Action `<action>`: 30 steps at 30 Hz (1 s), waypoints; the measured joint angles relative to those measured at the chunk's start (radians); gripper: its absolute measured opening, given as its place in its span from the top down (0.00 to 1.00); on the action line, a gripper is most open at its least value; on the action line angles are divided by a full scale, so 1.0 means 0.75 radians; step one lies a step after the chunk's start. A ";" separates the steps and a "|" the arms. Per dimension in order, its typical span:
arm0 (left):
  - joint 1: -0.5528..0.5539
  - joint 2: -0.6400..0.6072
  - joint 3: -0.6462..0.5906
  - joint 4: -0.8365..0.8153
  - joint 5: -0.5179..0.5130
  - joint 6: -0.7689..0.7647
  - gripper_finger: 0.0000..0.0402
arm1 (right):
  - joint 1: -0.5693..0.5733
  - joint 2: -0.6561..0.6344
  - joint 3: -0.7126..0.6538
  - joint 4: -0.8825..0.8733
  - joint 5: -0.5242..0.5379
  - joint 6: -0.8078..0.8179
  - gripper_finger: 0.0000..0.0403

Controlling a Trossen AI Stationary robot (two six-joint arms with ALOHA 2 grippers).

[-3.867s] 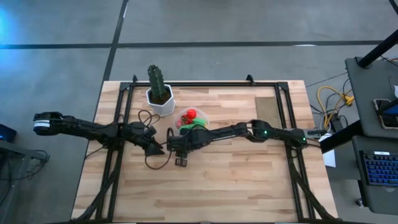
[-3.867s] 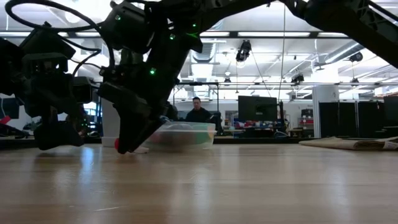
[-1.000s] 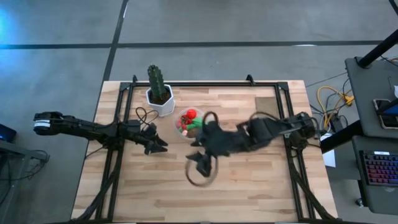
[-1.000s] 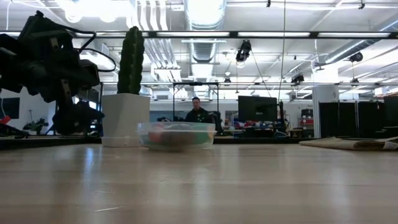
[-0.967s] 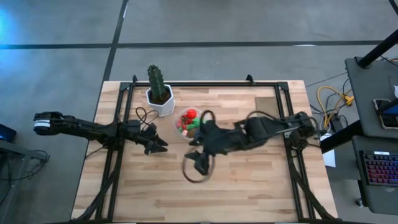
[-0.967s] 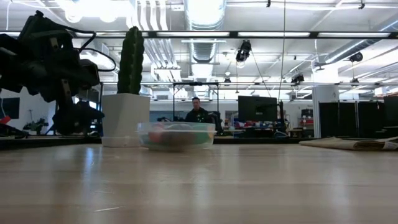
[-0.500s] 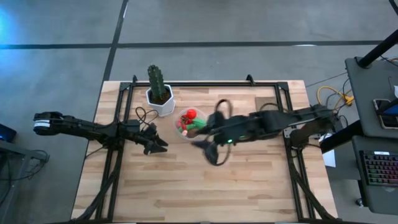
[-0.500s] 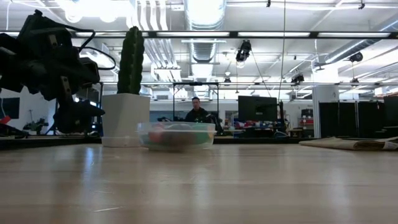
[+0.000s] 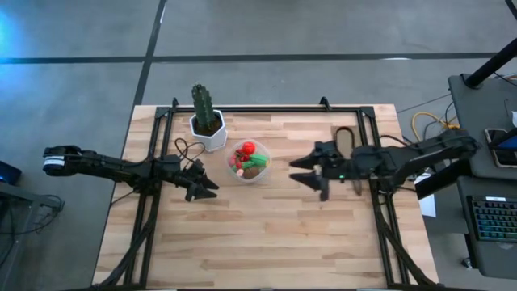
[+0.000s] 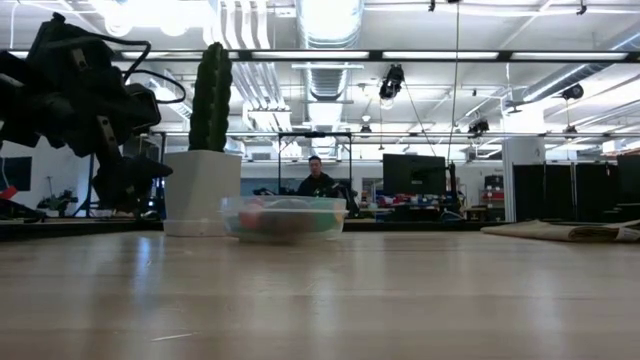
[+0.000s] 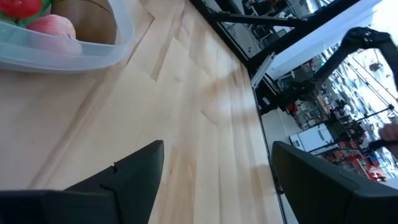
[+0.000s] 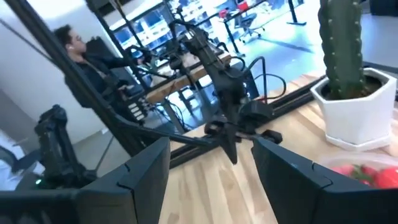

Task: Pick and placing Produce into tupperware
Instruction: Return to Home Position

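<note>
- High view: my right gripper point(image 9: 297, 170) has drawn back from the tupperware point(image 9: 267, 164) toward the tabletop's point(image 9: 266, 234) right edge; my left gripper point(image 9: 212, 189) waits left of it
- Low view: the produce point(image 10: 258, 213) lies inside, so filling looks done
- Left wrist view: fingers point(image 11: 118, 180) spread, empty
- Right wrist view: fingers point(image 12: 140, 174) spread, empty

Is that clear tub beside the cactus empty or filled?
Filled, at least partly: seen from above, the tupperware holds produce, namely a red ball, green pieces and a brown oval.

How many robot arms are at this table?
2. The left arm reaches in from the table's left side, ending near the cactus pot; the right arm comes from the right side, apart from the tupperware. None looks hidden.
</note>
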 joint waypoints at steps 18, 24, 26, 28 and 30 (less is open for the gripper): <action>0.001 0.002 0.003 0.170 -0.017 0.000 0.29 | -0.061 -0.819 -0.417 -0.195 -0.015 -0.322 0.44; 0.001 -0.007 0.003 0.437 -0.054 -0.005 0.29 | -0.061 -0.979 -0.468 -0.298 -0.070 -0.455 0.44; 0.002 -0.022 0.004 0.456 -0.122 0.004 0.29 | -0.059 -1.052 -0.502 -0.300 -0.113 -0.471 0.44; 0.003 -0.039 0.004 0.454 -0.169 0.018 0.29 | -0.060 -1.131 -0.541 -0.302 -0.115 -0.472 0.44; 0.003 -0.056 0.003 0.454 -0.182 0.049 0.29 | -0.061 -1.203 -0.589 -0.303 -0.106 -0.478 0.44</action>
